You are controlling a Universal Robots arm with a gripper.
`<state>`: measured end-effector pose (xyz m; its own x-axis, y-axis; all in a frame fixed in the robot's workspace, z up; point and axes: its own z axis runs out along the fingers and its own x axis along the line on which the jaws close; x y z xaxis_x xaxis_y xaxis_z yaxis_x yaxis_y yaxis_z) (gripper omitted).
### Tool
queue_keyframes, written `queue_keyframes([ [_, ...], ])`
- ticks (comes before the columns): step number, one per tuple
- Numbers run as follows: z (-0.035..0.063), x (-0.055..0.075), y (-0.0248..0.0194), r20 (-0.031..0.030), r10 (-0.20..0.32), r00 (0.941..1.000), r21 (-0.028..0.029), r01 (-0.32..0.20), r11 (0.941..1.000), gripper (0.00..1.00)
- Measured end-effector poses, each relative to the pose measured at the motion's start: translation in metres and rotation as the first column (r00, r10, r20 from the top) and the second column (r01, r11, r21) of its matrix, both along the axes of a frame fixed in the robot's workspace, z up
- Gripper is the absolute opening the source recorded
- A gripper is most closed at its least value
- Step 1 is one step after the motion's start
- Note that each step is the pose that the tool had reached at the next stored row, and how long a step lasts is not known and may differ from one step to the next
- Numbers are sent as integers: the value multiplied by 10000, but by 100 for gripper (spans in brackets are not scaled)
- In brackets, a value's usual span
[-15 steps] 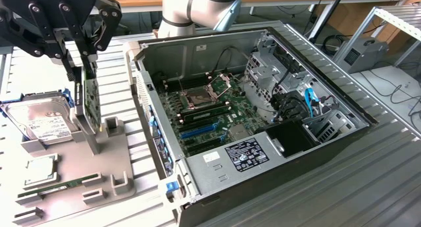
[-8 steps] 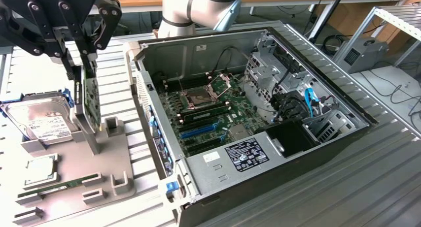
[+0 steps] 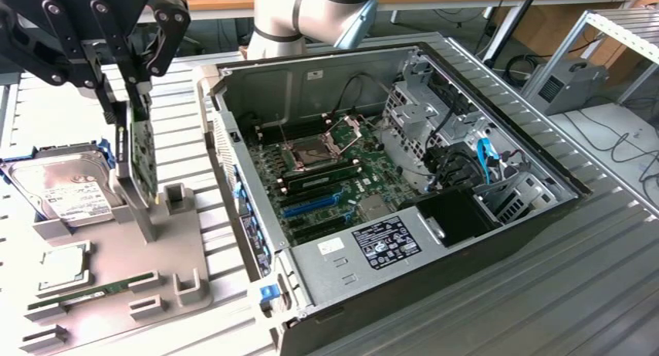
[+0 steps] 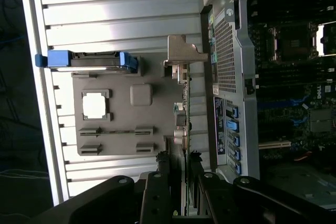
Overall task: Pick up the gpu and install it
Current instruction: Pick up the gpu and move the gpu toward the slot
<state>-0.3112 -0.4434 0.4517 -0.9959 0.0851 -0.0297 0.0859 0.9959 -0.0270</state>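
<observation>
Gpu: thin, dark flat card [image 3: 141, 151] standing on edge with a silvery bracket at one end. It is outside the computer case [image 3: 299, 82], just beside its rear panel and over the grey tray [image 3: 113, 263].
Gripper: the black linkage gripper [image 3: 123, 93] pinches the card's upper edge.
Risk: your bracket could catch the case's rim, or the card could twist in that narrow pinch.
Surfaces: ribbed metal table [image 3: 576, 294], matte moulded tray, blue plastic slots [image 3: 309, 207] inside the case.

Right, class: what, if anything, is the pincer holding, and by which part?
The pincer grips the gpu by its top edge; the card stands upright over the grey holder tray.
</observation>
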Motion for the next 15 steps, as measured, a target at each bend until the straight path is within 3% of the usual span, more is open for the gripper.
queue_keyframes([
  [15, 34, 0, 0, 0, 0, 10000, 5, 0, 10000, 26],
])
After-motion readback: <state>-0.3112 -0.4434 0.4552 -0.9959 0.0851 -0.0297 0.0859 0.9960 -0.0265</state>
